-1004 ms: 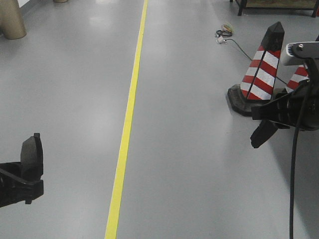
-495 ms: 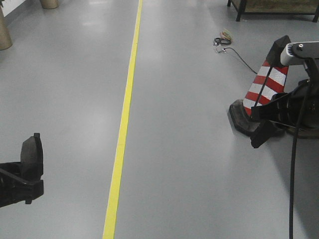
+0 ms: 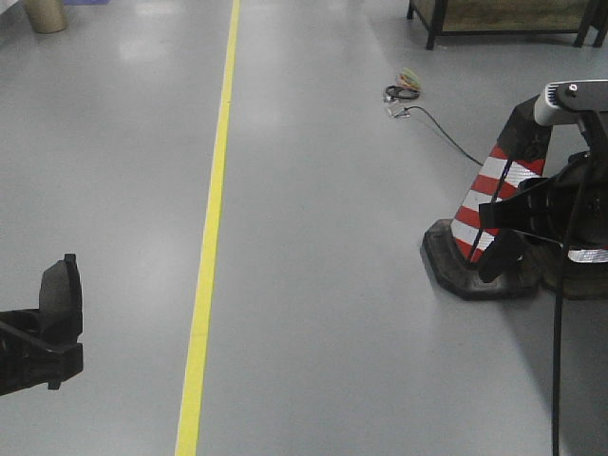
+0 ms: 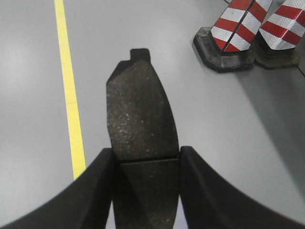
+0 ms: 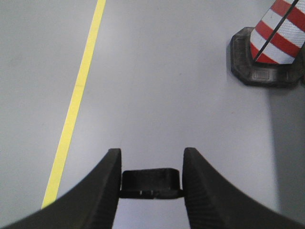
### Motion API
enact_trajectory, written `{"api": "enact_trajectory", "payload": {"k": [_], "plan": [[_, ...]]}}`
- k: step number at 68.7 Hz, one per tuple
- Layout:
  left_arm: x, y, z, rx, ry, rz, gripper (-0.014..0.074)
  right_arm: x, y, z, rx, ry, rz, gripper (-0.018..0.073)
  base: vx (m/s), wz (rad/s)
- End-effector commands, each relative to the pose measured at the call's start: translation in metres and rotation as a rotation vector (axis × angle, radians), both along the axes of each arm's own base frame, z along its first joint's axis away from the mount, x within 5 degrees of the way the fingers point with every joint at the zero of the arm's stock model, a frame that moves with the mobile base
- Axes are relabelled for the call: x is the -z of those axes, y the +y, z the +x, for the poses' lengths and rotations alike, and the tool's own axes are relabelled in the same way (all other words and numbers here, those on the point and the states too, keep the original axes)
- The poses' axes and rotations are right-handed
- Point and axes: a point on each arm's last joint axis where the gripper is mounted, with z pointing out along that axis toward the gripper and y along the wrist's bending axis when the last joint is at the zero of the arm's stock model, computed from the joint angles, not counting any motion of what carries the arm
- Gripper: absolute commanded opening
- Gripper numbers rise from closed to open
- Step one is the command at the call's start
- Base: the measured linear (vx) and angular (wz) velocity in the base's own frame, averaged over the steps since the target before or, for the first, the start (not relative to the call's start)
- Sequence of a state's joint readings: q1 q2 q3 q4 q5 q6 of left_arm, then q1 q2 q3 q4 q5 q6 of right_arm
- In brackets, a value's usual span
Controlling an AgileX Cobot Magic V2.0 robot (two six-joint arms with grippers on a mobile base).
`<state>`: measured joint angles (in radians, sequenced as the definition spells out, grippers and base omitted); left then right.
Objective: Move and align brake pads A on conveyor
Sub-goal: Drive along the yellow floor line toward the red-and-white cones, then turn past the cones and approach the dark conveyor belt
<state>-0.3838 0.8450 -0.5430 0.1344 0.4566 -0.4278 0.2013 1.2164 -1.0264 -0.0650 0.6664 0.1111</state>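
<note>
My left gripper [image 3: 59, 332] is shut on one brake pad A [image 3: 61, 296], a dark grey-brown curved pad held upright at the lower left. In the left wrist view the pad [image 4: 140, 109] sticks out forward between the jaws of the gripper [image 4: 145, 153], its centre groove at the fingertips. My right gripper [image 3: 502, 220] at the right is shut on a dark flat piece [image 3: 501, 258] that hangs below it. In the right wrist view this piece [image 5: 151, 182] shows edge-on between the jaws of the gripper [image 5: 151, 157]; it looks like another pad. The conveyor is out of view.
Below both arms is grey floor with a yellow line [image 3: 211, 218]. A red-and-white cone [image 3: 480, 214] stands by the right gripper, with a second one [image 3: 581, 256] behind the arm. A cable [image 3: 404, 90], a table frame [image 3: 503, 19] and a cardboard tube [image 3: 45, 14] lie far off.
The whole floor view has shifted: the yellow line moved left, and the cone moved down and left toward the right gripper. Both grippers keep their holds and positions in the view.
</note>
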Motion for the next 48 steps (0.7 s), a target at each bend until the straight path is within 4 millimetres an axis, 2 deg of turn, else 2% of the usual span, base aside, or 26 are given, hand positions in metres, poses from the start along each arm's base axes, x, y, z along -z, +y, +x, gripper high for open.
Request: {"api": "enact_trajectory", "payload": {"k": [1, 48], "plan": [[-0.0165, -0.0019, 0.0038, 0.01, -0.11, -0.04, 0.0002, -0.022, -0.0008, -0.0003, -0.005, -0.132, 0.017, 0.0004, 0.47, -0.2], [-0.0165, -0.0019, 0.0038, 0.01, -0.11, -0.04, 0.0002, -0.0219, -0.0009, -0.0004, -0.005, -0.131, 0.017, 0.0004, 0.45, -0.23]]}}
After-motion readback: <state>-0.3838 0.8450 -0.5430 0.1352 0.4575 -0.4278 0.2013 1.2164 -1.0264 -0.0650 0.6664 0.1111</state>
